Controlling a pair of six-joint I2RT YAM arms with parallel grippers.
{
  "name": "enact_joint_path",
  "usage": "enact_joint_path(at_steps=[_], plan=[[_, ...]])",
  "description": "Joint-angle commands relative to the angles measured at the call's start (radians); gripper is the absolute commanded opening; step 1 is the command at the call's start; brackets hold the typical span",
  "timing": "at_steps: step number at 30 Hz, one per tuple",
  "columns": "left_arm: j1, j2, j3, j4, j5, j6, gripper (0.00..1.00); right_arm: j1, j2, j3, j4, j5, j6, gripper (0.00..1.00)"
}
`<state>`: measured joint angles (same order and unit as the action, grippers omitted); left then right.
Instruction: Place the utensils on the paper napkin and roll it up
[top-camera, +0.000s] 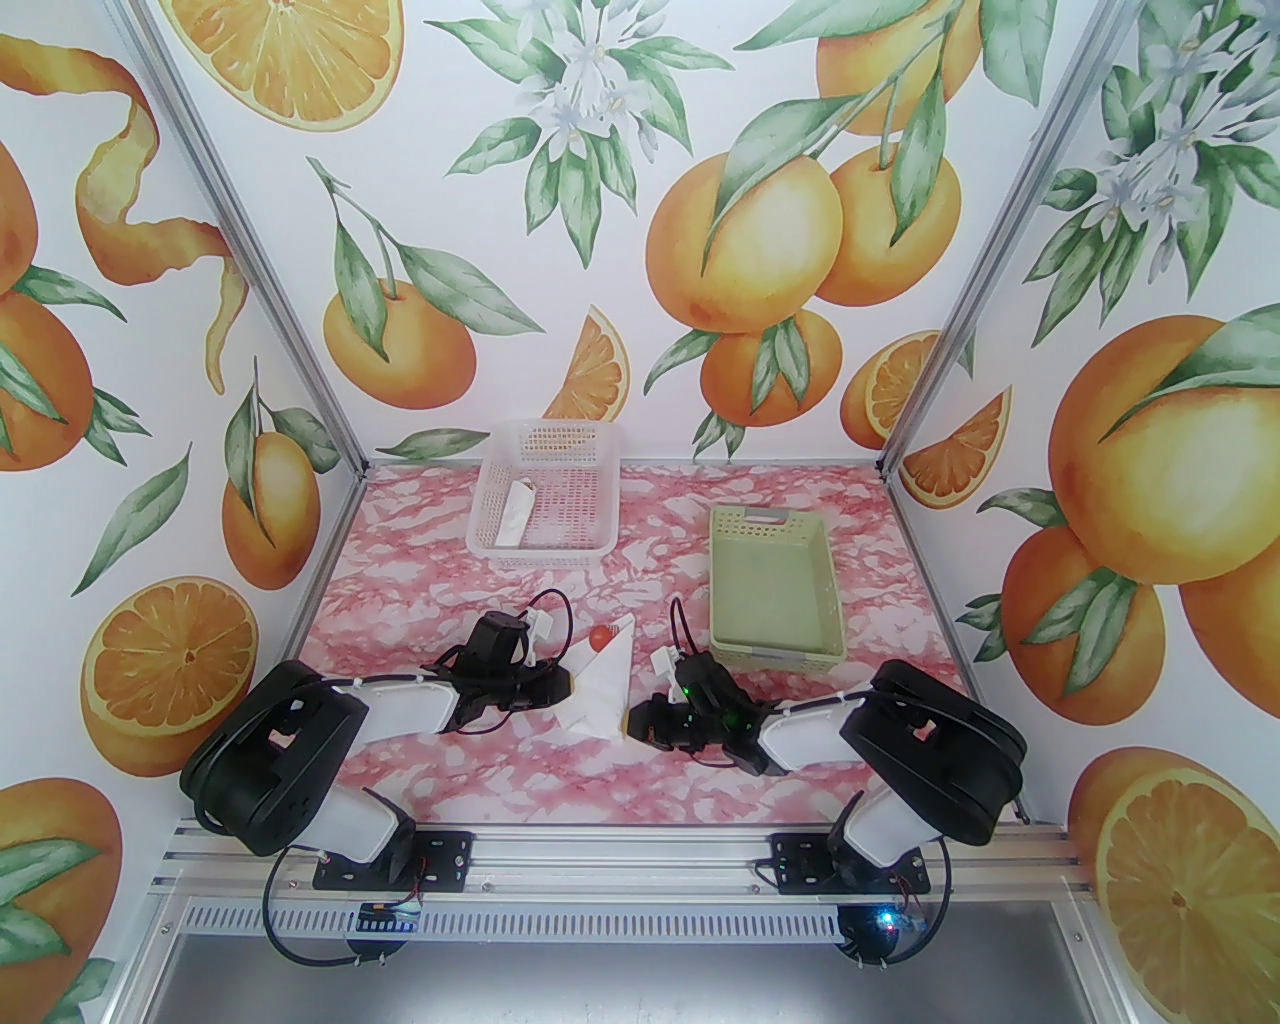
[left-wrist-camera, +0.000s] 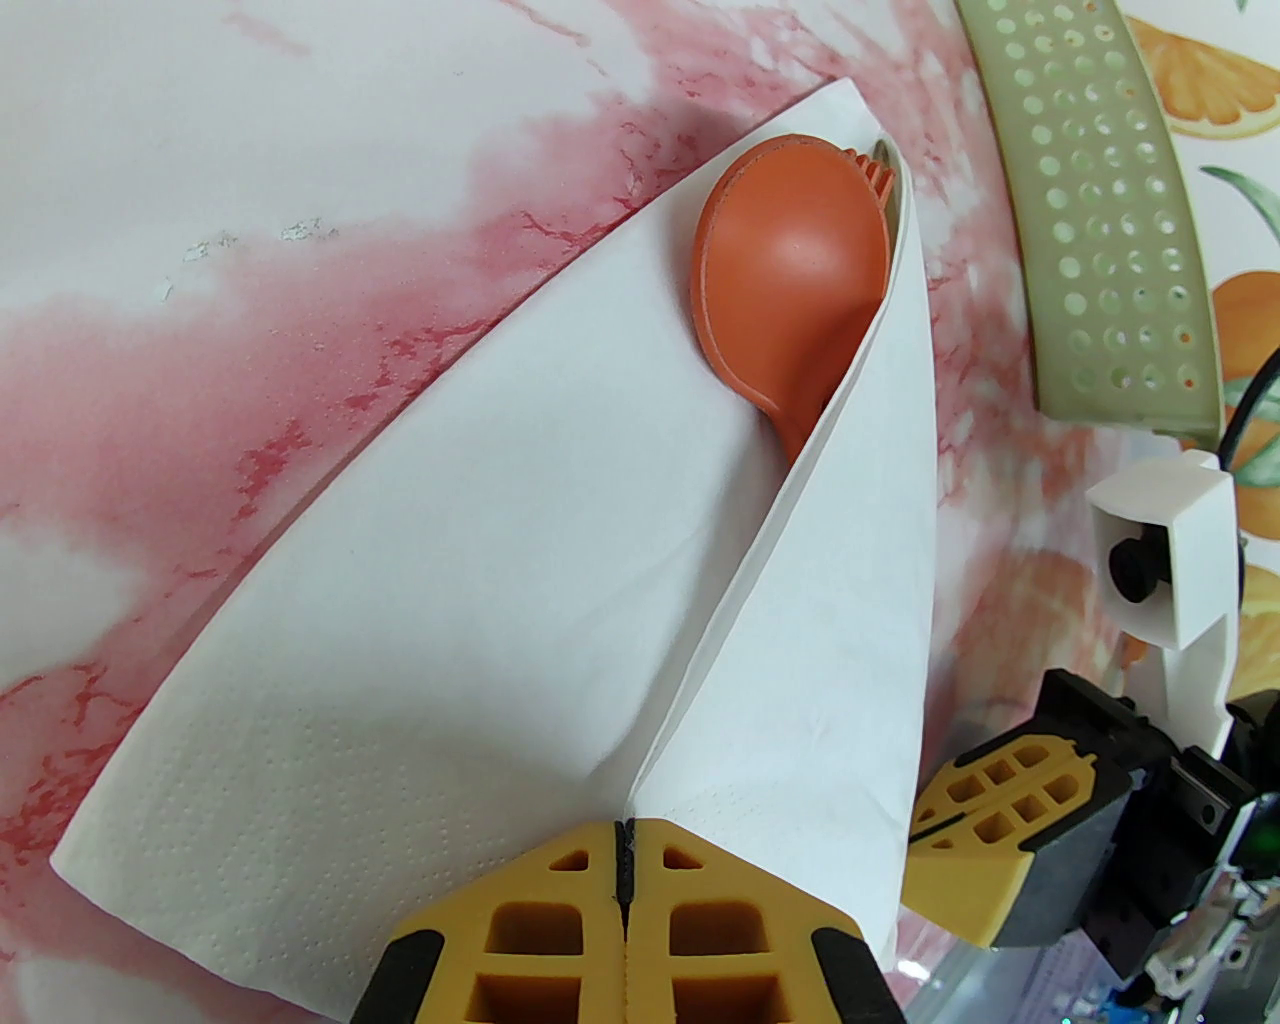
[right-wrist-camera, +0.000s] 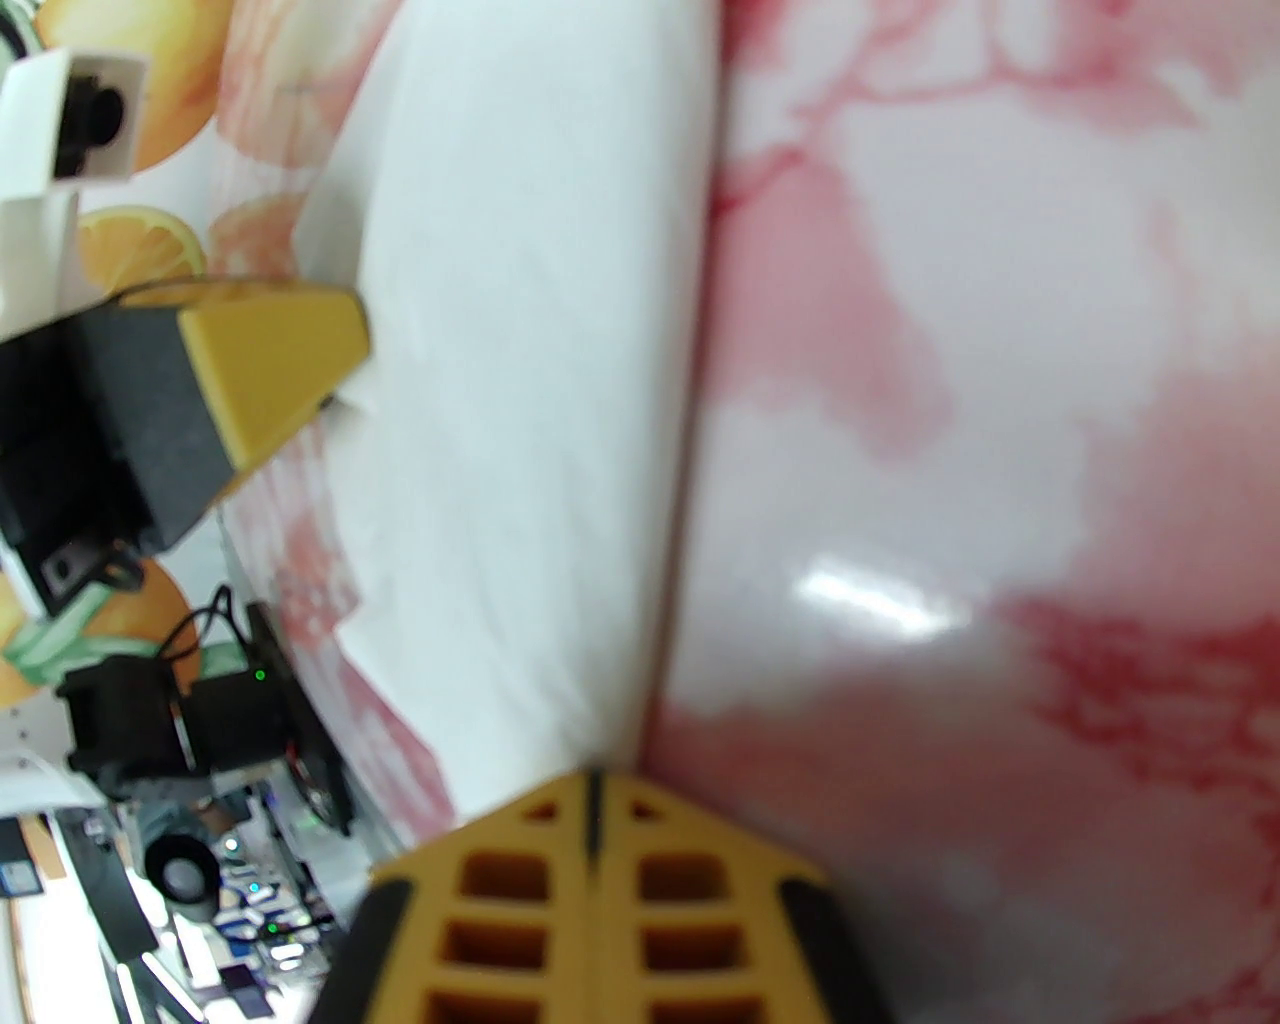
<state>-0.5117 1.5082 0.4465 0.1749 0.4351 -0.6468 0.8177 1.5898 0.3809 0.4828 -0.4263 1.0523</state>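
The paper napkin (left-wrist-camera: 500, 600) lies on the surface (left-wrist-camera: 250, 300) directly ahead of the left tool (left-wrist-camera: 622, 850), folded into a loose cone whose narrow end points away from that tool. The red-orange spoon (left-wrist-camera: 790, 260) is bedded in the narrow end, with the tines of the orange fork (left-wrist-camera: 872, 175) peeping out beyond it. The left tool's fingers are pressed together, their tips set at the near, wide end of the cone, right where the edge of the overlapping flap runs out. The right tool (right-wrist-camera: 592, 790) is likewise closed, and the cone's long side runs forward and to the left from its tips. The rolling is judged to be in hand, with the outer flap not yet drawn snug. For a tight roll, the wide end should be pinned by one tool while the flap is pushed over by the other in a low, slow sweep, so that the thin sheet is neither torn nor dragged and the utensils are not squeezed out of the narrow end. Whether a sliver of paper is caught between the left tool's fingers cannot be told. The handles are covered by the folds, and it cannot be settled whether a knife is wrapped inside. The right wrist view is blurred, so contact between that tool and the paper is uncertain.
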Motion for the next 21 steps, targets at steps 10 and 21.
enact_joint_path(at_steps=[10, 21], plan=[[-0.002, -0.008, -0.006, -0.086, -0.049, 0.022, 0.02, -0.010, -0.113, 0.080, -0.243, 0.054, -0.095, 0.00], [-0.005, -0.009, -0.008, -0.079, -0.052, 0.018, 0.02, -0.021, -0.041, 0.141, -0.192, 0.022, -0.098, 0.00]])
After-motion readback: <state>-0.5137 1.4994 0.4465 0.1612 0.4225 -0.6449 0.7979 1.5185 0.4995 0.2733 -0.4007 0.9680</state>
